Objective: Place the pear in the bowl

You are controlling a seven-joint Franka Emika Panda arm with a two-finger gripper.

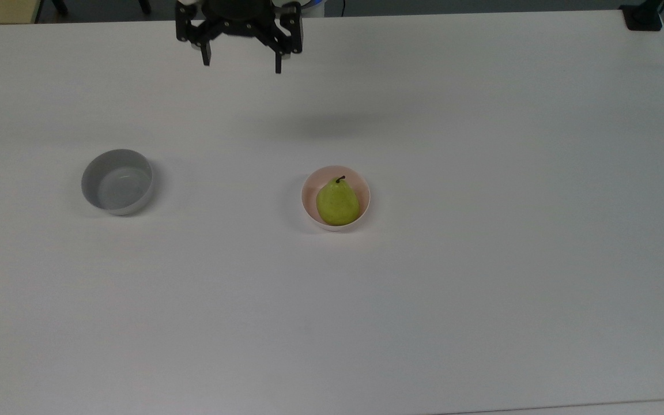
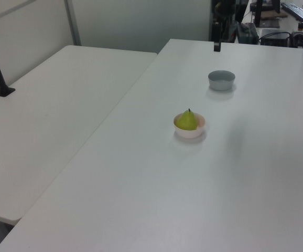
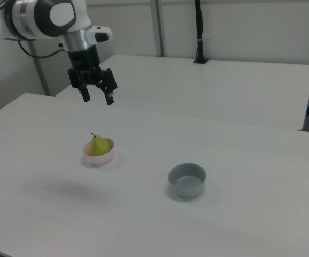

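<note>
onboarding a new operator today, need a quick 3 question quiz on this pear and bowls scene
1. True or false: the pear lies on the bare table beside the pink bowl.
2. Multiple choice: in the top view, the grey bowl sits (A) to the left of the pink bowl, (B) to its right, (C) stacked under it.
3. Short answer: is the hand holding anything, and how do its fingers stand?

Key
1. False: the pear sits inside the pink bowl, stem up.
2. A
3. It holds nothing; its fingers are spread open, raised well above the table and away from both bowls.
</note>
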